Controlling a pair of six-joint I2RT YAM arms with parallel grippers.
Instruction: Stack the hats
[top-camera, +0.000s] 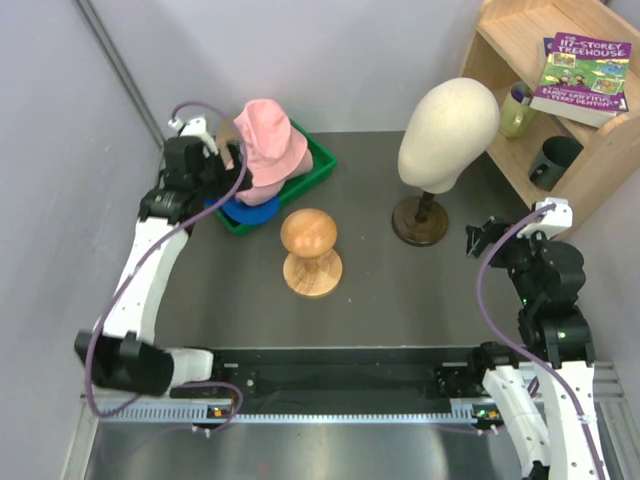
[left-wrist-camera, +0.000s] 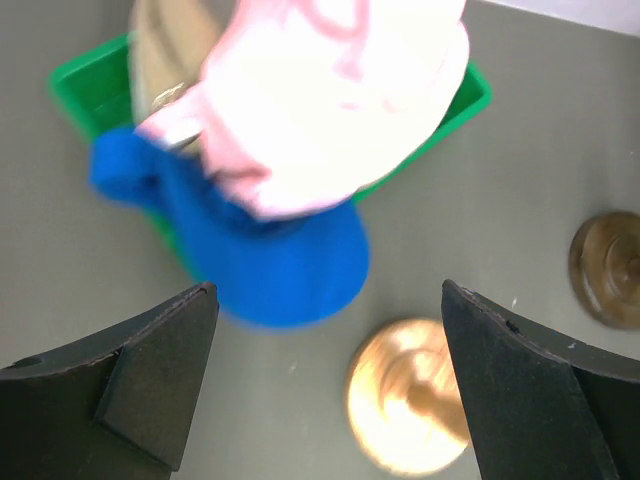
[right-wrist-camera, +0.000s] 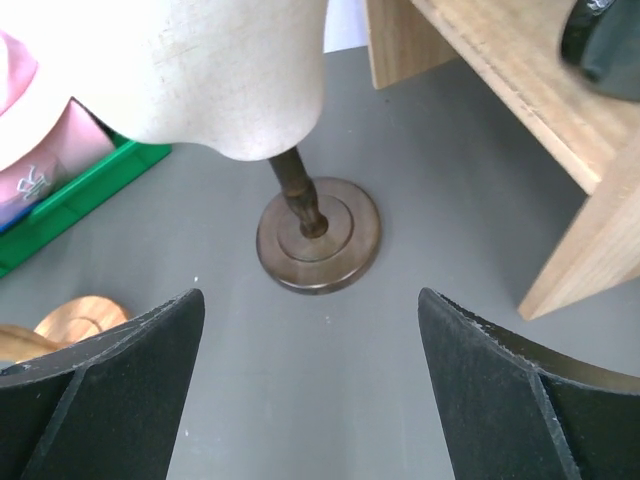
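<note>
Your left fingers (left-wrist-camera: 150, 380) stand wide, holding nothing. Just beyond their tips lies the blue cap (left-wrist-camera: 290, 265), its peak overhanging the tray (left-wrist-camera: 80, 80), with the pink cap (left-wrist-camera: 330, 90) on top. Your right fingers (right-wrist-camera: 110, 390) are wide and empty too, with the mannequin base (right-wrist-camera: 318, 235) ahead of them.

- Blocking mid-table with the wooden knob stand (top-camera: 311, 245).
- Crowding the room behind-left of that stand with a green bin (top-camera: 320, 165) heaped with hats (top-camera: 270, 150).
- Barring the stand's right with a mannequin head (top-camera: 448, 125).
- Leaving bare table (top-camera: 400, 300) open before the stand.
</note>
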